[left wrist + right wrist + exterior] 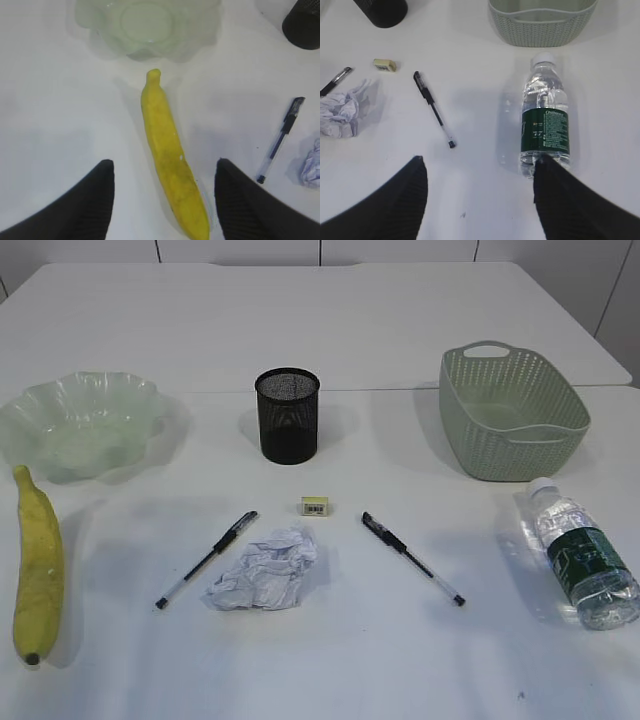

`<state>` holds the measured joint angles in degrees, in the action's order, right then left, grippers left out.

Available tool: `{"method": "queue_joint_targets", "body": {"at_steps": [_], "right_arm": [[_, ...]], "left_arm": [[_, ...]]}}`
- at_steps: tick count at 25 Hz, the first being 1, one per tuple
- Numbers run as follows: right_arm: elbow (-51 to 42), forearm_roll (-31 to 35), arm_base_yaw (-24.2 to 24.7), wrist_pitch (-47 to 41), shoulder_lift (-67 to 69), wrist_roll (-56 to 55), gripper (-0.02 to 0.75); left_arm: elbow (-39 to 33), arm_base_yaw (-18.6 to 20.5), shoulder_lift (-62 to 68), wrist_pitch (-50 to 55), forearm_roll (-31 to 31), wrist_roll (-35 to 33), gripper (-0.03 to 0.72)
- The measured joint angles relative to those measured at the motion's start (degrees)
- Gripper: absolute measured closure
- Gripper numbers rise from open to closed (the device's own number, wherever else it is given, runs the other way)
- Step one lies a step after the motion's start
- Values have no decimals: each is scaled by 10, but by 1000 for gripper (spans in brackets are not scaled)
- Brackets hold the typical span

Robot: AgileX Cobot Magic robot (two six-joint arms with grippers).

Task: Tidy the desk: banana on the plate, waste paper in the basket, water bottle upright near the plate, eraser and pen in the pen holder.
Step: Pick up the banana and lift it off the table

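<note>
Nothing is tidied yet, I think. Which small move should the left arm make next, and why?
Probably move the left gripper forward and down to the banana, then close on it. Its fingers are open with the banana lying flat on the desk ahead of them, untouched, and the empty plate sits just beyond the banana's tip.

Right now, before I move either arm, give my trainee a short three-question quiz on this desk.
1. True or false: the banana already lies on the plate.
2. How many pens lie on the desk?
3. The water bottle is: A upright, B lying on its side, C inside the basket.

Key: 1 false, it lies on the desk, its tip pointing at the plate. 2 two, one on each side of the waste paper. 3 B.
</note>
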<state>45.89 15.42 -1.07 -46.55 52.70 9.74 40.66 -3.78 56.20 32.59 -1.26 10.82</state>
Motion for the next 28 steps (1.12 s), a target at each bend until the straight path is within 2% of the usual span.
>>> {"method": "queue_joint_targets", "body": {"at_steps": [3,9,18,28], "right_arm": [[0,1,-13,-1,2,2,241],[0,3,-23,-3,2,4,241],[0,4,-23,-7,2,4,241],[0,15,-23,-7,2,4,241]], "left_arm": [[61,0,77,47,13,12,246],[131,0,226,90,22,40,246],[141,0,341,30,28,154,252],[143,0,428,-2,28,173,288]]}}
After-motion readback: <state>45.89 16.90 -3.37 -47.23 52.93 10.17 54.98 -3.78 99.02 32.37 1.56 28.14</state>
